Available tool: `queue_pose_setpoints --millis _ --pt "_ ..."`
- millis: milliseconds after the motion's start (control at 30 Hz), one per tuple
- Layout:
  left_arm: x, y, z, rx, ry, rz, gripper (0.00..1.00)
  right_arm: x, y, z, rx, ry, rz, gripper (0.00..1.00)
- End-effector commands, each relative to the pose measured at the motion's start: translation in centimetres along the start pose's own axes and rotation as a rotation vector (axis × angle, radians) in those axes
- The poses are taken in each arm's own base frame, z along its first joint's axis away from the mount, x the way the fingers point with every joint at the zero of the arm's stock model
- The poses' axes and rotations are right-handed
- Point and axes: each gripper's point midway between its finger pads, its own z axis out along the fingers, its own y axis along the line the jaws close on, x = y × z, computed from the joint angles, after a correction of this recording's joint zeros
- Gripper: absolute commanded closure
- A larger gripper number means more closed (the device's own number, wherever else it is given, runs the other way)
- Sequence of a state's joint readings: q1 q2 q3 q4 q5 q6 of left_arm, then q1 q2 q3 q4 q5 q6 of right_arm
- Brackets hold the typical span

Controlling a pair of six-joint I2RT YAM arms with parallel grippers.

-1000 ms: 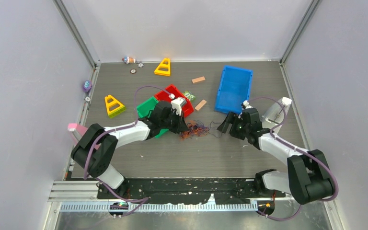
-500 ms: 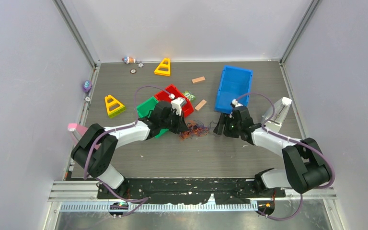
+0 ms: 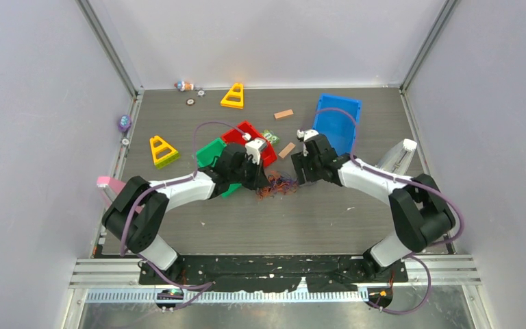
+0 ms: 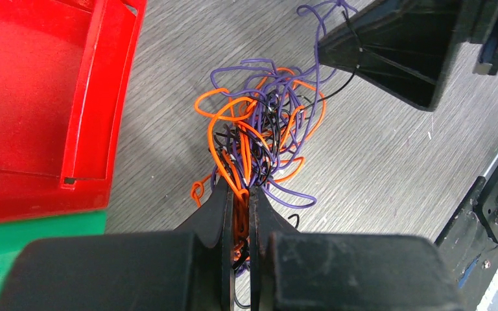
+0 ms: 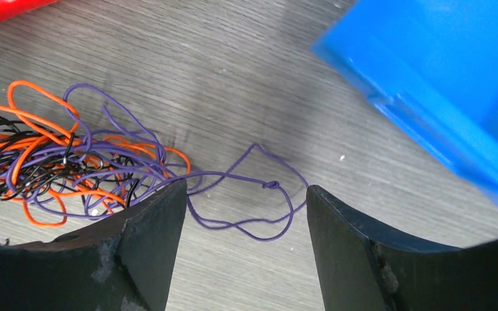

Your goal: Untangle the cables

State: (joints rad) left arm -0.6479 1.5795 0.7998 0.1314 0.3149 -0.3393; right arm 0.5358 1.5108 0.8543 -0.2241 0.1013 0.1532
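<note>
The cables [image 3: 279,186] are a tangled clump of thin orange, purple and black wires on the grey table, between the two grippers. In the left wrist view the clump [image 4: 259,139] lies just ahead of my left gripper [image 4: 240,191], which is shut on orange and black strands at its near end. My right gripper [image 5: 246,194] is open and hovers over a loose purple loop [image 5: 259,201] at the clump's right side; the loop is between its jaws. In the top view the left gripper [image 3: 264,184] and right gripper [image 3: 301,173] flank the clump closely.
A red bin [image 3: 246,136] and a green bin [image 3: 209,152] sit just behind the left gripper. A blue bin [image 3: 334,125] is behind the right gripper. Yellow triangles [image 3: 163,151], wooden blocks [image 3: 287,150] and small items lie farther back.
My right arm has swung left and back, bringing its open gripper from the right of the clump to right beside it. The left gripper has stayed in place, holding the strands.
</note>
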Motion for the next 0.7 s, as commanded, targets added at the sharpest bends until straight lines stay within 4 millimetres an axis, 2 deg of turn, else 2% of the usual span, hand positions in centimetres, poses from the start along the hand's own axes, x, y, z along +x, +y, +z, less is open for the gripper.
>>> queue_pose_setpoints --millis 0,167,367,433,467,567,667 --pt "-1.8 -0.9 0.2 0.031 -0.030 0.030 1.00 -0.6 -0.1 0.5 0.010 0.075 -0.147 0.28" --pt "-1.7 -0.9 0.3 0.035 -0.024 0.032 1.00 1.1 0.9 1.7 -0.047 0.150 -0.152 0.36" --pt "-1.7 -0.9 0.3 0.031 -0.020 0.031 1.00 2.3 2.2 1.4 -0.121 0.202 -0.118 0.39" --pt "-1.7 -0.8 0.2 0.025 -0.020 0.034 1.00 2.5 2.1 1.3 -0.114 0.224 -0.100 0.48" --pt "-1.7 -0.7 0.2 0.020 -0.022 0.032 1.00 2.5 2.1 1.2 -0.110 0.230 -0.093 0.56" --pt "-1.8 -0.6 0.0 0.010 -0.032 0.036 1.00 3.4 1.9 0.8 -0.101 0.259 -0.061 0.68" --pt "-2.0 -0.4 -0.3 -0.003 -0.044 0.039 1.00 4.1 1.6 0.0 -0.108 0.247 -0.027 0.85"
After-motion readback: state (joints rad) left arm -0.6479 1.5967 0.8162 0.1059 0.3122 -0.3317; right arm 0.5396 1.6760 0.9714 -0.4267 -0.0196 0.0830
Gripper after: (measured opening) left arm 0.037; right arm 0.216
